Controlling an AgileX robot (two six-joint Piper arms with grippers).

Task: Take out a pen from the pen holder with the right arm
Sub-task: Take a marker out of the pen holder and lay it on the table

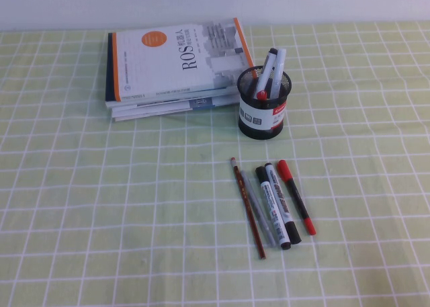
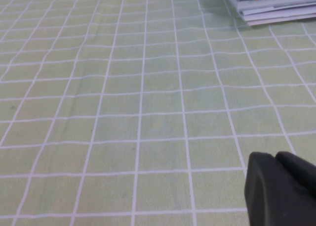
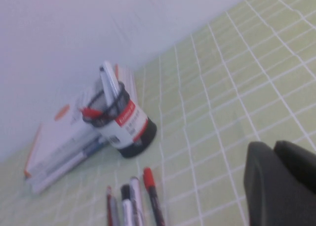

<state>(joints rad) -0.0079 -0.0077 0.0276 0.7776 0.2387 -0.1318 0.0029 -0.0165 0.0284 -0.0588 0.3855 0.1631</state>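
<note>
Pen pull not yet started: right gripper (image 3: 274,147) closed on nothing, well apart from the pen holder (image 1: 262,104).

You have the whole move ahead of you: reach, open, grasp, lift clear. The holder is a black mesh cup with a white-and-red label, standing upright on the checked cloth (image 1: 80,206) just beside the stack of books (image 1: 178,62). Two white markers (image 1: 271,70) lean out over its far rim, and a red-capped pen (image 1: 261,94) sits lower inside. A row of loose pens (image 1: 275,203) lies on the cloth in front of it. Your left gripper (image 2: 276,157) hangs low over bare cloth, books beyond it; it is closed. Neither arm shows in the high view.
</note>
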